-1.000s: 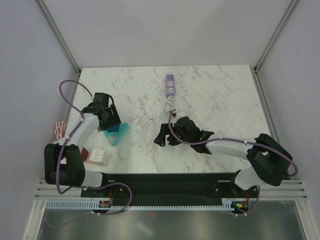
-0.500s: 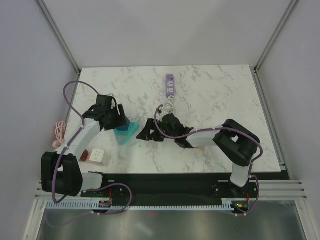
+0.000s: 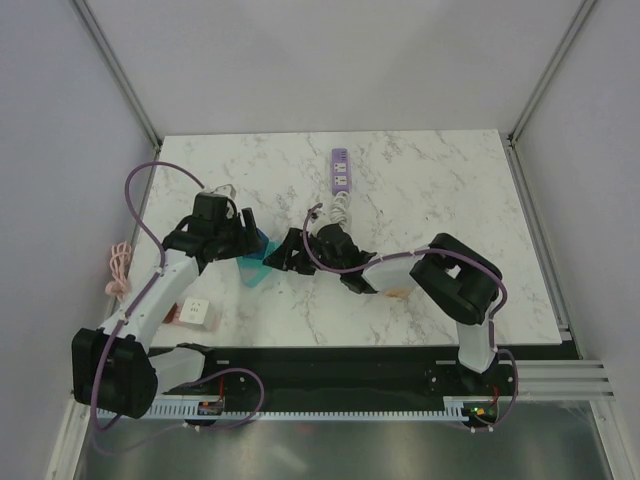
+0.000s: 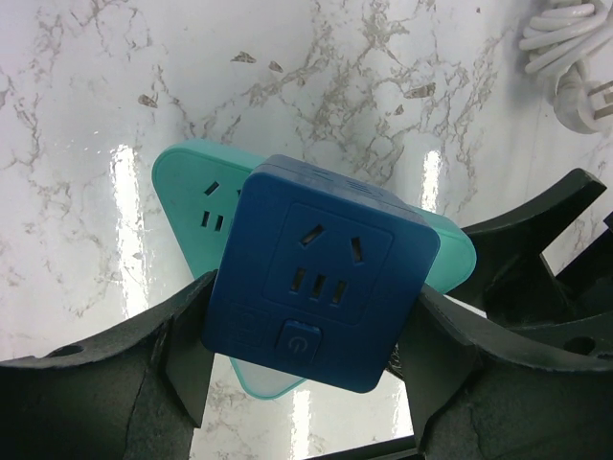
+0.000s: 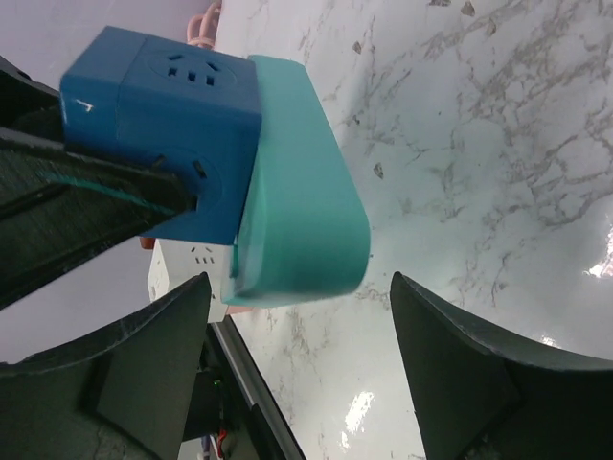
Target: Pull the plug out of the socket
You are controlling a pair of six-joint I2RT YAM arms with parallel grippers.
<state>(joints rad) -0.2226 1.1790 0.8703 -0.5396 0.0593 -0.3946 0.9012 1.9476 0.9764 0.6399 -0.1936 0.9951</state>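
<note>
L claw (image 4: 311,331) clamps blue plug (image 4: 321,268); R claw (image 5: 299,292) open, teal socket (image 5: 302,192) btwn its tips.

White grey-veined marble-look tabletop (image 3: 450,210), glossy; bright light glare patches (image 4: 126,182) visible in wrist views. Plain pale grey wall panels (image 3: 330,60) on 3 sides. 2 slanted silver metal frame posts (image 3: 116,70) at back corners. Black base rail (image 3: 340,365) along near edge.

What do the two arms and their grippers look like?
The left arm and right arm have white links with black joints. A purple cable loops along each. The left gripper and right gripper are matte black, with broad wedge-shaped fingers.
</note>
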